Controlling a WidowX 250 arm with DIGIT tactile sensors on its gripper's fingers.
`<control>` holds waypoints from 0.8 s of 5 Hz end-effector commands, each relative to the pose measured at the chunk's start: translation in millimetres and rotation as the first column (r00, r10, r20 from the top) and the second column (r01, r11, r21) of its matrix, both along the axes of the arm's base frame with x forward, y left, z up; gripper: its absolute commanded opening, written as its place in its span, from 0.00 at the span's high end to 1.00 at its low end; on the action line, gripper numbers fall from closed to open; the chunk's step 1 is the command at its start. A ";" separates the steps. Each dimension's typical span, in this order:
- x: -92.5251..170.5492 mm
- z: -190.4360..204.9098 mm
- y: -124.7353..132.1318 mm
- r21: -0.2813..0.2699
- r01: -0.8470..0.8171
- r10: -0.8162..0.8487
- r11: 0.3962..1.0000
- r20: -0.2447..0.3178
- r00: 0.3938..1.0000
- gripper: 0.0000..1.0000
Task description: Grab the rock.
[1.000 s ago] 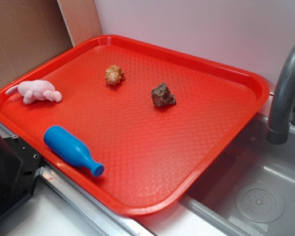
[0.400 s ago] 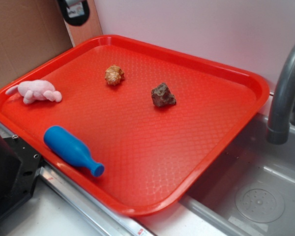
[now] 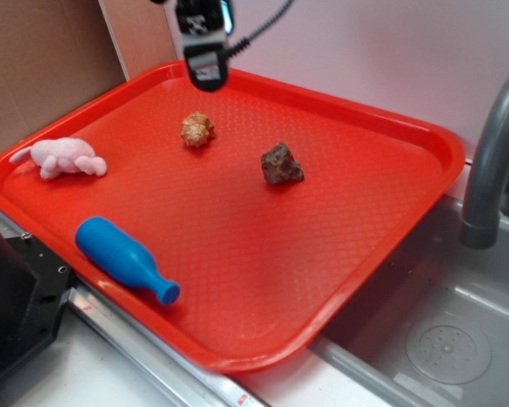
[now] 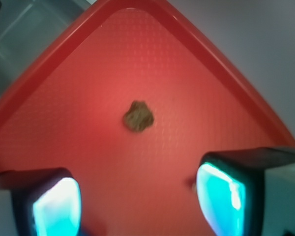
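Gripper (image 3: 205, 72): in the exterior view I see it at the top of the frame, over the tray's far rim; only its lower body shows there. In the wrist view (image 4: 137, 201) I see the fingers (image 4: 56, 206) spread wide, holding nothing.
Rock (image 3: 281, 164): lies on the tray's upper middle, touching nothing. In the wrist view (image 4: 137, 117) it sits at frame centre, ahead of the open jaws.
Exterior view: tan lump (image 3: 197, 129) left of the rock and well apart from it; pink toy (image 3: 64, 158) near the left rim; blue bottle (image 3: 123, 257) on its side at lower left; faucet (image 3: 492, 161) and sink (image 3: 441, 331) at right.
Wrist view only: the gap between the fingers.
Tray (image 3: 365, 254): raised rim all round; I see bare floor on every side of the rock.
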State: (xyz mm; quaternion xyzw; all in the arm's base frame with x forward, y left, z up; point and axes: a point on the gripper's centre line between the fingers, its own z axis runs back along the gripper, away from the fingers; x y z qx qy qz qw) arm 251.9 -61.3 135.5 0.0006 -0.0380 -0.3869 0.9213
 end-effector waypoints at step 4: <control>-2.4 -22.9 -14.4 0.012 0.023 -0.023 1.000 -0.004 1.000 0.00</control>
